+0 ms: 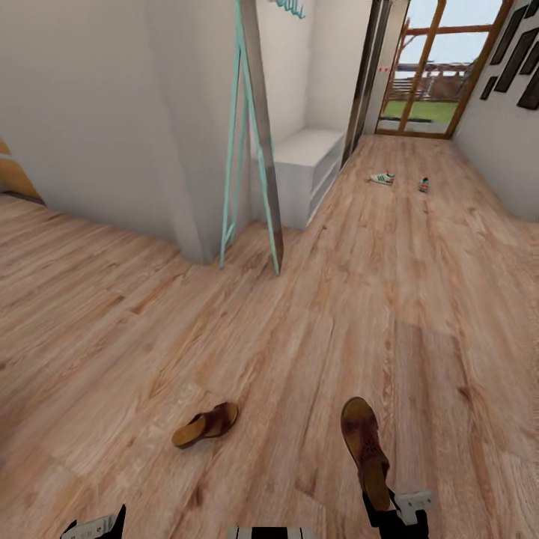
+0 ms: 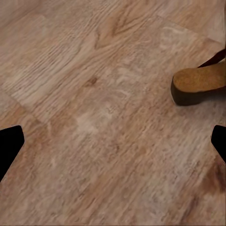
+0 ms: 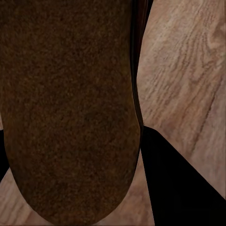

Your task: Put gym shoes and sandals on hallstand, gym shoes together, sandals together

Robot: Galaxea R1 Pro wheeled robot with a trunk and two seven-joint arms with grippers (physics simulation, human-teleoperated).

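Note:
One brown sandal [image 1: 206, 425] lies on the corridor floor [image 1: 314, 322] near me, left of centre; its heel [image 2: 200, 84] shows in the left wrist view. My left gripper [image 1: 93, 528] is open, its dark fingertips [image 2: 9, 146] wide apart over bare planks beside that heel. My right gripper [image 1: 383, 509] is shut on the heel end of the other sandal [image 1: 364, 442], whose toe points away from me. Its dark sole [image 3: 70, 108] sits against a black finger [image 3: 179, 183]. The two gym shoes [image 1: 382, 178] [image 1: 424, 184] lie far down the corridor. The hallstand is in view ahead on the left.
A teal-framed mirror [image 1: 258, 150] leans against the wall corner ahead on the left. Behind it stands a light grey two-slot bench [image 1: 303, 168] with teal coat hooks [image 1: 288, 6] above it. A glazed door [image 1: 430, 75] ends the corridor, and dark picture frames [image 1: 516, 60] hang on the right wall.

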